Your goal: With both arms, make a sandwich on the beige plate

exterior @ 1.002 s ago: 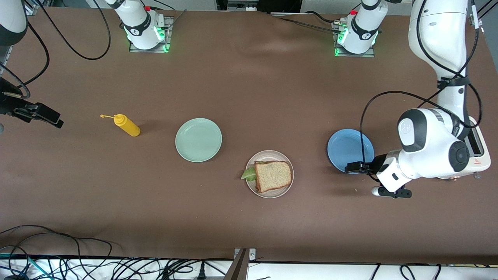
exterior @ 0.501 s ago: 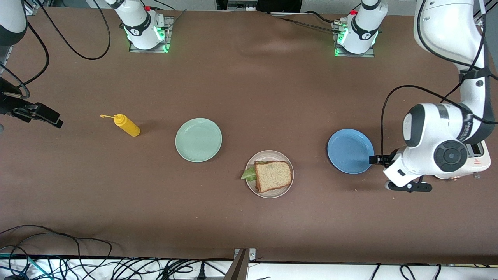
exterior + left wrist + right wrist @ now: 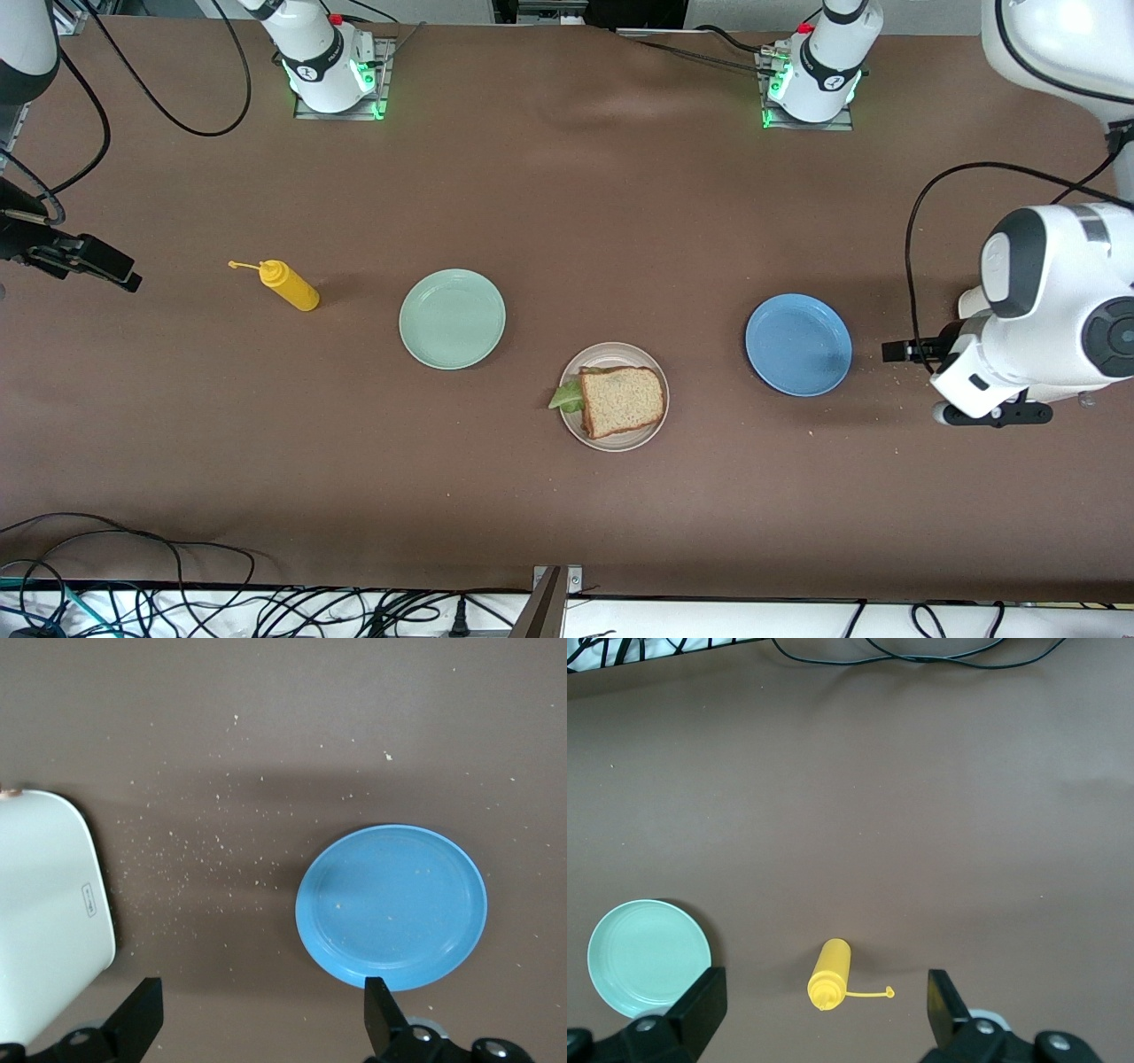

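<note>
The sandwich [image 3: 623, 400] lies on the beige plate [image 3: 611, 353], with brown bread on top and a green lettuce leaf [image 3: 565, 396] sticking out at one edge. My left gripper [image 3: 992, 415] hangs open over bare table at the left arm's end, beside the blue plate. Its wrist view shows the left gripper [image 3: 261, 1023] holding nothing. My right gripper [image 3: 106, 266] hangs at the right arm's end of the table, away from the sandwich. In its wrist view the right gripper [image 3: 824, 1019] is open and holds nothing, with the yellow bottle on the table far below it.
A blue plate [image 3: 797, 344] [image 3: 390, 904] and a mint-green plate [image 3: 452, 317] [image 3: 648, 955] flank the beige one, neither holding anything. A yellow squeeze bottle [image 3: 288, 283] [image 3: 830, 973] lies on its side. A white toaster [image 3: 44, 930] stands under the left arm, crumbs scattered around.
The left arm has swung away from the blue plate toward its own end of the table. The right arm and the sandwich have stayed put.
</note>
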You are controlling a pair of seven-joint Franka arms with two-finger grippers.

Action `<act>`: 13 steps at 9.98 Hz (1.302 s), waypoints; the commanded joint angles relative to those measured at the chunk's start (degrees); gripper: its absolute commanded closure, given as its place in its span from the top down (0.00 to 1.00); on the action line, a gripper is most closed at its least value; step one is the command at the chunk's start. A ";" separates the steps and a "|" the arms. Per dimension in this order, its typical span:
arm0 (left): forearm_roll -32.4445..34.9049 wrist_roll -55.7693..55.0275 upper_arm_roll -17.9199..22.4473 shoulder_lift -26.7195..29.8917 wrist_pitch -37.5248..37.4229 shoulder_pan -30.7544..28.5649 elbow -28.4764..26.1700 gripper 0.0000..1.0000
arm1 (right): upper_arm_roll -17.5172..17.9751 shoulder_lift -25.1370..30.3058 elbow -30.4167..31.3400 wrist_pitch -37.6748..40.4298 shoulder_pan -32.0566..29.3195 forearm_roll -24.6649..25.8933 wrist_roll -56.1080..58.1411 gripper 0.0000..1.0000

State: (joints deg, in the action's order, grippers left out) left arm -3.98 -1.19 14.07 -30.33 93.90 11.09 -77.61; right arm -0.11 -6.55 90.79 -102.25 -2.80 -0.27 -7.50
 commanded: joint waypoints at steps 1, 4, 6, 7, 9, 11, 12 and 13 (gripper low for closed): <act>-5.24 1.62 -0.44 3.00 -5.45 -3.34 2.53 1.00 | 0.02 0.66 0.61 -0.23 -0.10 0.80 0.20 1.00; -4.03 3.83 0.26 4.48 -10.93 -4.14 7.03 1.00 | 0.02 0.58 0.61 -0.23 -0.10 0.80 0.20 1.00; -2.53 3.65 0.35 5.89 -9.70 -4.14 8.09 1.00 | 0.02 0.66 0.61 -0.23 -0.10 0.80 0.20 1.00; -2.44 4.52 0.26 9.03 -8.13 -4.23 6.44 1.00 | 0.02 0.66 0.61 -0.23 -0.10 0.80 0.20 1.00; -2.53 4.27 -0.26 10.38 -7.15 -3.80 2.92 1.00 | 0.02 0.66 0.61 -0.14 -0.10 0.80 0.20 1.00; -2.53 3.74 -0.35 11.95 -6.36 -3.44 0.47 1.00 | 0.02 0.66 0.53 -0.05 -0.10 0.80 0.20 1.00; -2.35 3.74 -0.79 16.23 -1.31 -3.35 -6.60 1.00 | 0.02 0.75 0.53 -0.05 -0.10 0.80 0.20 1.00; -2.00 3.65 -2.01 21.66 6.14 -3.35 -16.24 1.00 | 0.02 0.84 0.35 0.04 -0.10 0.80 0.20 1.00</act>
State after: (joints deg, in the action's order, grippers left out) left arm -7.74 1.81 13.41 -18.57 91.56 7.25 -78.85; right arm -0.14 -6.52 90.81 -102.25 -2.81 -0.26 -7.50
